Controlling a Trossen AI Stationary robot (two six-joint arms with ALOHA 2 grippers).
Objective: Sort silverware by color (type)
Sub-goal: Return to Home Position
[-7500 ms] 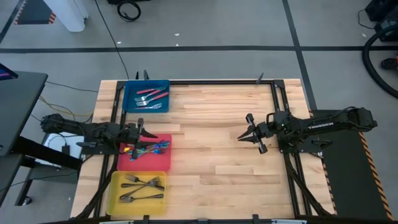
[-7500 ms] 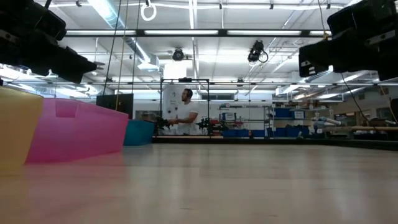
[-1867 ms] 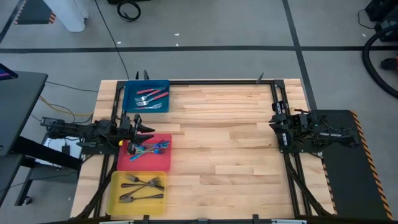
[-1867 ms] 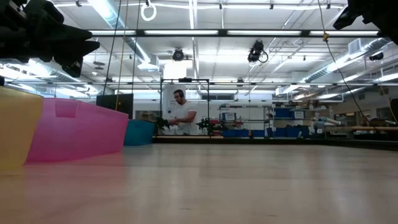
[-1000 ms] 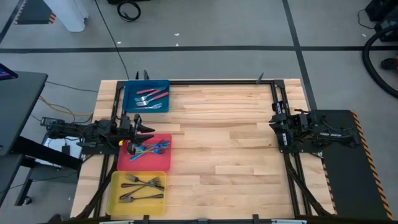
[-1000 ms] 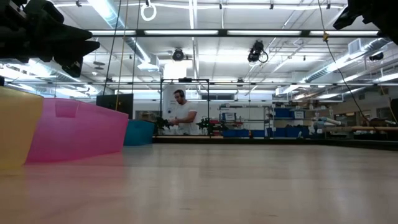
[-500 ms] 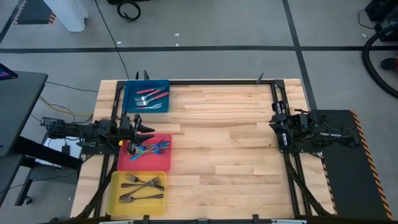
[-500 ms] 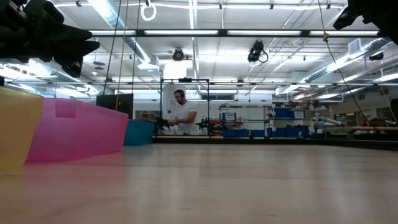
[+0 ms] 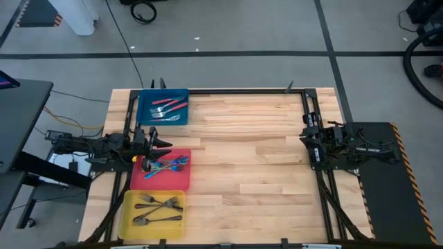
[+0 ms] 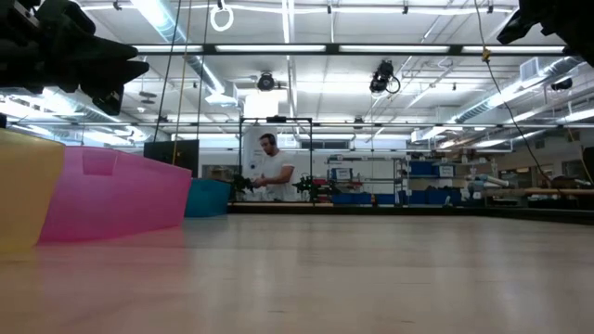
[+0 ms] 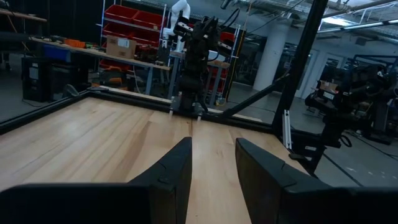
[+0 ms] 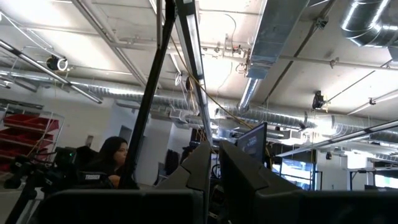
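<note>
The silverware lies in three trays along the table's left side. Red-handled pieces [image 9: 168,107] are in the blue tray [image 9: 144,97]. Blue-handled pieces [image 9: 166,166] are in the red tray [image 9: 176,181]. Dark grey forks [image 9: 158,207] are in the yellow tray [image 9: 128,221]. My left gripper [image 9: 160,140] hangs level above the red tray's far edge, open, with nothing between its fingers [image 11: 168,180]. My right gripper [image 9: 305,136] is drawn back at the table's right edge and tipped upward. Its fingers [image 12: 202,165] are together and hold nothing.
A black frame [image 9: 235,90] runs along the table's far edge and down both sides. The wide middle of the wooden table [image 9: 242,159] lies between the arms. A person [image 10: 269,169] stands in the room beyond the table.
</note>
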